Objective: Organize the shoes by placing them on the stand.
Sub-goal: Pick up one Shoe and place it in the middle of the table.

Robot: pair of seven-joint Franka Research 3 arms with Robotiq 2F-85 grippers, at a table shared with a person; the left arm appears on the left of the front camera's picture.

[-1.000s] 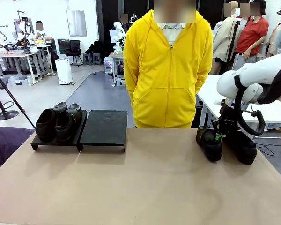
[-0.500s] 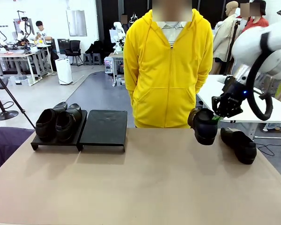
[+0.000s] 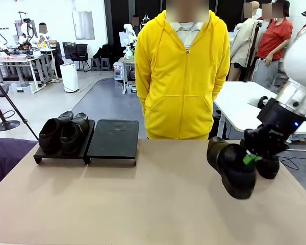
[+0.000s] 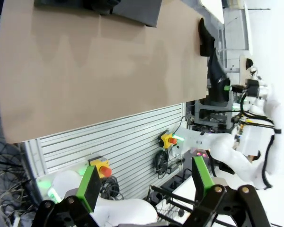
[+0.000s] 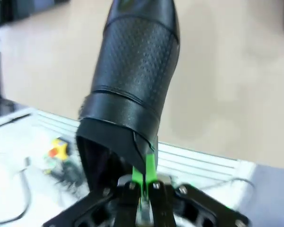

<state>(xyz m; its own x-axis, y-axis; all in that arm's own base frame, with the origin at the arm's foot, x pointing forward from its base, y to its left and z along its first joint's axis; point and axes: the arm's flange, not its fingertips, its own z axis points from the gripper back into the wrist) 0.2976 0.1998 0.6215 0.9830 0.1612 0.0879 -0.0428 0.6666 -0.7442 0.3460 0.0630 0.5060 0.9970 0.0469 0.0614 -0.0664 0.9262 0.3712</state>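
At the desk's [image 3: 143,204] far left, two loafers [image 3: 64,133] sit on the stand's [image 3: 112,140] left panel. The left tool [image 4: 145,179] hangs wide, holding nothing. Rightward, the right tool [image 3: 250,159] pinches a third loafer [image 3: 232,168] by its rim above the desk. The fourth loafer [image 3: 269,167] lies just behind.
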